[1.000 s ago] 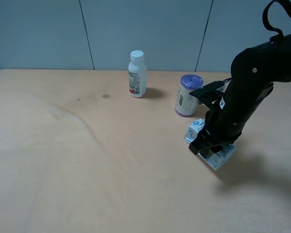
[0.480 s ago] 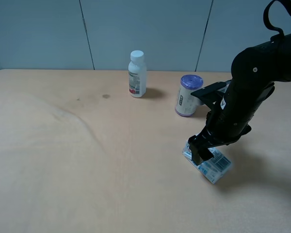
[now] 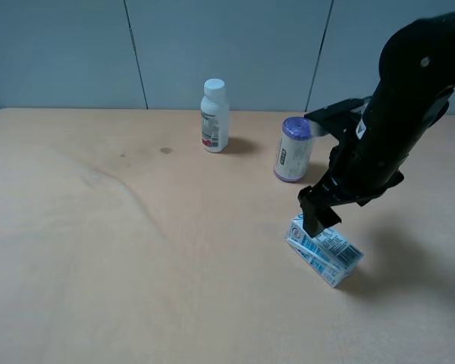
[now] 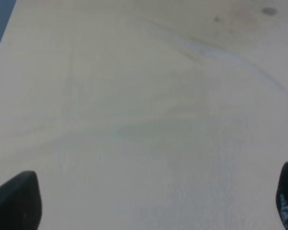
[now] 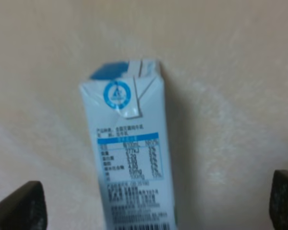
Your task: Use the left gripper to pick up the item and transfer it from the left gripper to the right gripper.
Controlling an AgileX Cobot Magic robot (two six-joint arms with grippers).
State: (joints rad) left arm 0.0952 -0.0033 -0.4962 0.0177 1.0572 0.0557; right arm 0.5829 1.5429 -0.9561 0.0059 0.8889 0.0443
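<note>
Carton lying on the table under an open right hand.

The right hand [image 3: 316, 220] hangs just above the carton [image 3: 324, 249], its fingers spread wide and gripping nothing; in the right wrist view the two fingertips [image 5: 19, 208] sit far apart at either side, with the carton [image 5: 131, 153] flat on the table [image 5: 230, 72] between and below them, not touching either. The left hand [image 4: 149, 201] is also open and empty, only its two tips showing over bare table [image 4: 134, 96]; it does not appear in the high view. Beyond the right hand stands a purple-lidded can [image 3: 294, 149], and farther off to its side a white bottle [image 3: 214, 116].
</note>
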